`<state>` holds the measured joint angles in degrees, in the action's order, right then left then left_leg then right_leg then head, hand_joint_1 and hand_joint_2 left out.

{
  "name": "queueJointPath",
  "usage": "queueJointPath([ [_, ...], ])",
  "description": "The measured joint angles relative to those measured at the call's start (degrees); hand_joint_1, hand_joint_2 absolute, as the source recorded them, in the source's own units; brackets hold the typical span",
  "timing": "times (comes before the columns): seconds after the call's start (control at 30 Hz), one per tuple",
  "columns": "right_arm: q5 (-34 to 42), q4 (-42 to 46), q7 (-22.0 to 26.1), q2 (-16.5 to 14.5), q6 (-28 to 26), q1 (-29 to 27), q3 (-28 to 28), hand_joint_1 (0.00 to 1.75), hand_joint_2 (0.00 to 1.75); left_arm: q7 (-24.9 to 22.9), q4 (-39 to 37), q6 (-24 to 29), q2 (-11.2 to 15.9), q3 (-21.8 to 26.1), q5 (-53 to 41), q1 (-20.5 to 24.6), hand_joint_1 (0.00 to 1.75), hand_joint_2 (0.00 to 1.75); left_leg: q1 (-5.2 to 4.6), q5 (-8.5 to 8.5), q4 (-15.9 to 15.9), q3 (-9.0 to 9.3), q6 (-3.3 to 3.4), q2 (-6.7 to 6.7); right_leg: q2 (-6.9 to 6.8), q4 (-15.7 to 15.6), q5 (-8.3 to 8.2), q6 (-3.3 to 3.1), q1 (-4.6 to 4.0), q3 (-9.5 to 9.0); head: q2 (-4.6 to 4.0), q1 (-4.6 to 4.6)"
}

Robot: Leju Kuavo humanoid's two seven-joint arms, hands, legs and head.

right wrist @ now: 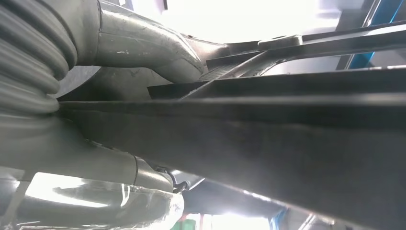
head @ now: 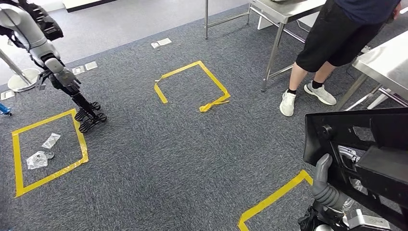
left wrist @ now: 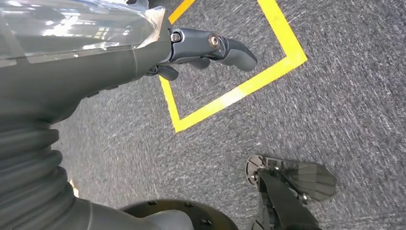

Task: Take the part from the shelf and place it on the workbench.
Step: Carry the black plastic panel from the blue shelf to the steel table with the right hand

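The robot is on the carrying leg of the task: the part is off the shelf and not yet set down.

Taking things from largest to smallest, with the steel desk at the far right as landmark:

- There are two steel desks, this one and a second beyond it. A person stands between them.
- One black part sits low in the head view, nearer the robot than the landmark desk. The right hand clamps it, thumb up against its face; the right wrist view shows the grey thumb lying over the part's dark edge.
- Three yellow tape squares mark the carpet: one to the left of the desk, one far left, and a corner just beside the part.
- Two small plastic bags lie inside the far-left square.

The left hand hangs far left of the desk, holding nothing, fingers loosely apart.

The next move likely calls for walking and turning toward the desk while keeping the part level and clear of the person.
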<state>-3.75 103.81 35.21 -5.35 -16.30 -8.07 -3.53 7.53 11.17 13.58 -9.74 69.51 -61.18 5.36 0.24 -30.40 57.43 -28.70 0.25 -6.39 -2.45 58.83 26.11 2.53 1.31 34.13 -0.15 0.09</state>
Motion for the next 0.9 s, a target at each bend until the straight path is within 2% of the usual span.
queueJointPath([
  [0.03, 0.0, 0.0, 0.0, 0.0, 0.0, 0.0, 0.0, 1.75, 1.75, 0.0, 0.0, 0.0, -0.1, 0.0, 0.0, 0.1, 0.00, 1.75, 0.22, -0.81, 0.9, -0.27, -0.26, 1.17, 0.69, 0.0, -0.06, -0.43, 0.15, 0.00, 0.00, -0.08],
  [0.07, 0.0, 0.0, 0.0, 0.0, 0.0, 0.1, 0.0, 1.75, 1.75, 0.1, 0.0, 0.0, -0.1, -0.1, 0.0, 0.1, 0.00, 1.75, 0.39, -2.30, 3.1, -1.22, -0.44, 2.83, 1.33, -0.1, -0.14, -0.90, 0.33, -0.03, 0.00, -0.20],
  [0.1, 0.0, 0.0, 0.1, 0.0, 0.0, 0.1, 0.0, 1.75, 1.75, 0.1, 0.0, 0.0, -0.2, -0.1, -0.1, 0.1, 0.00, 1.75, 0.49, -4.25, 6.6, -2.83, -0.52, 4.67, 1.97, -0.1, -0.16, -1.23, 0.32, -0.03, 0.00, -0.32],
  [0.13, 0.0, 0.0, 0.1, 0.0, 0.0, 0.2, 0.0, 1.75, 1.75, 0.1, 0.0, 0.0, -0.2, -0.1, -0.1, 0.0, 0.00, 1.75, 0.51, -6.21, 10.8, -4.90, -0.48, 5.76, 2.64, -0.1, -0.16, -1.52, 0.19, -0.02, 0.00, -0.40],
  [0.17, 0.0, -0.1, 0.1, 0.0, 0.0, 0.2, 0.0, 1.75, 1.75, 0.1, 0.0, -0.1, -0.3, -0.1, -0.1, -0.1, 0.00, 1.75, 0.49, -7.59, 14.7, -6.96, -0.41, 6.21, 3.40, -0.1, -0.16, -1.68, 0.03, -0.03, 0.00, -0.43],
  [0.2, 0.0, -0.1, 0.1, -0.1, -0.1, 0.2, 0.0, 1.75, 1.75, 0.1, -0.1, -0.1, -0.3, -0.1, -0.1, -0.2, 0.00, 1.75, 0.49, -7.88, 16.9, -8.35, -0.30, 6.35, 4.20, -0.1, -0.16, -1.69, -0.11, -0.07, 0.00, -0.44],
  [0.23, 0.0, -0.2, 0.1, -0.1, -0.1, 0.2, 0.0, 1.75, 1.75, 0.1, -0.1, -0.1, -0.3, -0.1, -0.2, -0.2, 0.00, 1.75, 0.49, -6.92, 16.9, -8.71, -0.14, 6.45, 5.04, -0.1, -0.16, -1.69, -0.21, -0.14, 0.00, -0.43],
  [0.27, 0.0, -0.2, 0.1, -0.1, -0.1, 0.2, -0.1, 1.75, 1.75, 0.1, -0.1, -0.2, -0.4, -0.1, -0.2, -0.3, 0.00, 1.75, 0.49, -4.92, 14.6, -7.98, 0.07, 6.69, 5.87, -0.1, -0.16, -1.68, -0.26, -0.27, 0.00, -0.43],
  [0.3, 0.0, -0.2, 0.1, -0.1, -0.1, 0.2, -0.1, 1.75, 1.75, 0.1, -0.1, -0.2, -0.4, -0.1, -0.3, -0.3, 0.00, 1.75, 0.52, -2.45, 10.8, -6.45, 0.31, 7.41, 6.65, -0.1, -0.16, -1.66, -0.26, -0.40, 0.00, -0.44],
  [0.33, 0.0, -0.2, 0.1, -0.1, -0.1, 0.2, -0.1, 1.75, 1.75, 0.1, -0.1, -0.2, -0.4, -0.2, -0.3, -0.3, 0.00, 1.75, 0.57, -0.50, 6.9, -4.79, 0.52, 8.76, 7.37, 0.0, -0.17, -1.60, -0.35, -0.44, 0.00, -0.43],
  [0.37, 0.0, -0.2, 0.1, -0.1, -0.1, 0.3, 0.0, 1.75, 1.75, 0.1, -0.1, -0.2, -0.4, -0.2, -0.3, -0.3, 0.00, 1.75, 0.60, 0.76, 3.8, -3.51, 0.63, 9.87, 8.02, 0.0, -0.22, -1.50, -0.43, -0.38, 0.00, -0.39],
  [0.4, 0.0, -0.3, 0.2, -0.1, -0.1, 0.3, 0.0, 1.75, 1.75, 0.1, -0.1, -0.2, -0.4, -0.2, -0.3, -0.3, 0.00, 1.75, 0.53, 1.25, 2.0, -2.80, 0.70, 10.70, 8.61, 0.0, -0.31, -1.30, -0.44, -0.20, 0.00, -0.38],
  [0.43, 0.0, -0.3, 0.2, -0.1, -0.1, 0.3, 0.0, 1.75, 1.75, 0.1, -0.1, -0.1, -0.4, -0.3, -0.3, -0.2, 0.00, 1.75, 0.34, 1.18, 1.4, -2.58, 0.77, 10.90, 9.20, 0.0, -0.46, -0.97, -0.40, 0.03, 0.00, -0.38],
  [0.47, 0.0, -0.3, 0.2, -0.1, -0.1, 0.2, 0.0, 1.75, 1.75, 0.0, -0.1, -0.1, -0.4, -0.3, -0.4, -0.2, 0.00, 1.75, 0.15, 1.32, 1.1, -2.49, 0.95, 10.27, 9.84, -0.1, -0.63, -0.56, -0.27, 0.37, 0.00, -0.37],
  [0.5, 0.0, -0.3, 0.2, 0.0, -0.2, 0.1, 0.0, 1.75, 1.75, 0.0, -0.1, -0.1, -0.4, -0.4, -0.4, -0.2, 0.00, 1.75, 0.08, 1.57, 0.9, -2.28, 1.33, 9.55, 9.82, 0.0, -0.66, -0.22, -0.16, 0.70, 0.00, -0.38],
  [0.53, 0.0, -0.3, 0.2, 0.0, -0.3, 0.1, -0.1, 1.75, 1.75, -0.2, -0.1, -0.1, -0.5, -0.4, -0.5, -0.2, 0.00, 1.75, 0.07, 1.86, 0.5, -2.07, 1.75, 8.85, 8.95, 0.7, -0.30, -0.04, -0.21, 1.23, 0.00, -0.32],
  [0.57, 0.0, -0.3, 0.3, 0.1, -0.4, 0.0, -0.1, 1.75, 1.75, -0.4, -0.1, 0.0, -0.5, -0.4, -0.5, -0.1, 0.00, 1.75, 0.13, 2.13, 0.2, -1.89, 2.13, 8.06, 7.51, 2.4, 0.56, -0.07, -0.36, 2.18, 0.00, -0.18],
  [0.63, 0.0, -0.4, 0.3, 0.1, -0.6, 0.1, -0.1, 1.75, 1.75, -0.8, -0.1, 0.1, -0.6, -0.4, -0.6, -0.2, 0.00, 1.75, 0.07, 2.32, -0.1, -1.83, 2.49, 6.50, 4.34, 9.0, 3.59, -0.40, -0.57, 5.34, 0.00, 0.05],
  [0.7, 0.0, -0.5, 0.4, 0.2, -0.7, 0.0, -0.1, 1.75, 1.75, -1.2, -0.1, 0.1, -0.6, -0.4, -0.6, -0.3, 0.00, 1.75, -0.03, 2.28, -0.1, -1.95, 2.52, 4.79, 3.30, 15.4, 5.78, -0.22, -0.46, 8.37, 0.00, 0.13],
  [0.73, 0.0, -0.6, 0.4, 0.2, -0.7, -0.1, -0.1, 1.75, 1.75, -1.3, -0.1, 0.1, -0.6, -0.4, -0.6, -0.3, 0.00, 1.75, -0.04, 2.24, -0.1, -1.97, 2.48, 3.99, 3.04, 16.0, 5.72, 0.17, -0.35, 8.55, 0.00, 0.14],
  [0.77, 0.0, -0.7, 0.4, 0.2, -0.8, -0.1, -0.1, 1.75, 1.75, -1.3, -0.1, 0.1, -0.6, -0.4, -0.6, -0.3, 0.00, 1.75, -0.02, 2.17, -0.1, -1.93, 2.39, 3.27, 2.66, 14.1, 4.82, 0.69, -0.22, 7.45, 0.00, 0.15],
  [0.8, 0.0, -0.7, 0.4, 0.2, -0.8, -0.1, -0.1, 1.75, 1.75, -1.3, -0.1, 0.1, -0.6, -0.4, -0.6, -0.3, 0.00, 1.75, 0.02, 2.05, 0.0, -1.83, 2.22, 2.62, 1.92, 10.3, 3.42, 1.22, -0.10, 5.32, 0.00, 0.15],
  [0.83, 0.0, -0.8, 0.4, 0.3, -0.8, -0.1, -0.1, 1.75, 1.75, -1.3, -0.1, 0.1, -0.6, -0.4, -0.6, -0.2, 0.00, 1.75, -0.08, 1.88, 0.0, -1.70, 1.97, 2.03, 0.53, 6.0, 2.14, 1.52, -0.06, 3.01, 0.00, 0.17],
  [0.87, 0.0, -0.8, 0.4, 0.2, -0.8, 0.0, -0.1, 1.75, 1.75, -1.4, -0.1, 0.1, -0.6, -0.4, -0.6, -0.2, 0.00, 1.75, -0.22, 1.63, 0.1, -1.56, 1.65, 1.49, -0.57, 2.6, 1.10, 1.49, -0.13, 1.06, 0.00, 0.15],
  [0.9, 0.0, -0.8, 0.5, 0.2, -0.8, 0.0, -0.1, 1.75, 1.75, -1.4, -0.1, 0.1, -0.6, -0.4, -0.6, -0.2, 0.00, 1.75, -0.38, 1.44, 0.2, -1.40, 1.36, 1.02, -1.28, 0.5, 0.52, 1.20, -0.25, -0.12, 0.00, 0.06],
])
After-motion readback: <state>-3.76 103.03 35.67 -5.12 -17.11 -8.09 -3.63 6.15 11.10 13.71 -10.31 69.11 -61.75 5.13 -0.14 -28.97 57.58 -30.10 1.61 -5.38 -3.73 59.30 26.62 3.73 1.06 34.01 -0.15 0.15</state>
